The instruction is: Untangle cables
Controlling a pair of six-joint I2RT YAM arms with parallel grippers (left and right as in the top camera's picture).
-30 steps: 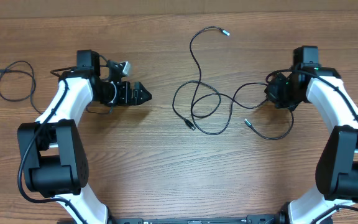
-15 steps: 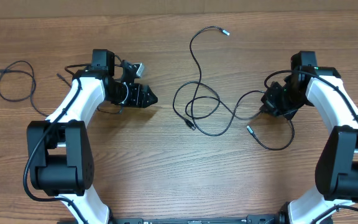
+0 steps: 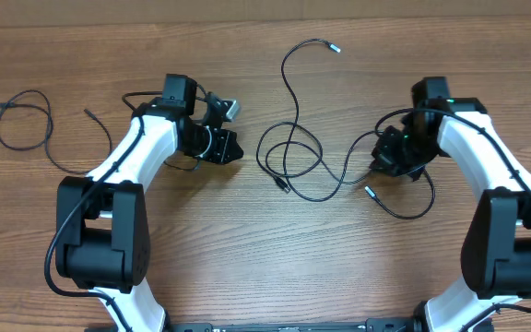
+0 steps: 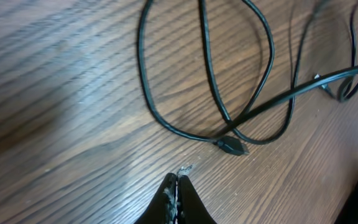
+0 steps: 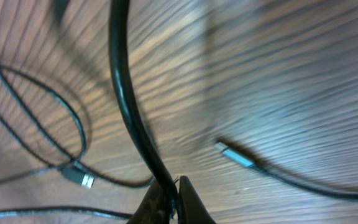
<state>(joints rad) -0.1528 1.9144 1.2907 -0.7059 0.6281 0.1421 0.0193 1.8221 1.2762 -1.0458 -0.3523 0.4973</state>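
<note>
Left tool [image 3: 235, 148]: forearm angled inward, jaws closed tight, holding nothing.
Right tool [image 3: 378, 159]: forearm angled inward, pinching a cable [image 5: 124, 106].

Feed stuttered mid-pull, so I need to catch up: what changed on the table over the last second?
The left gripper moved right toward the tangled cables and closed empty. The right gripper, shut on a strand of them, moved left, while the loose plug barely moved. The separate cable far left and the upper plug end stayed put.
</note>
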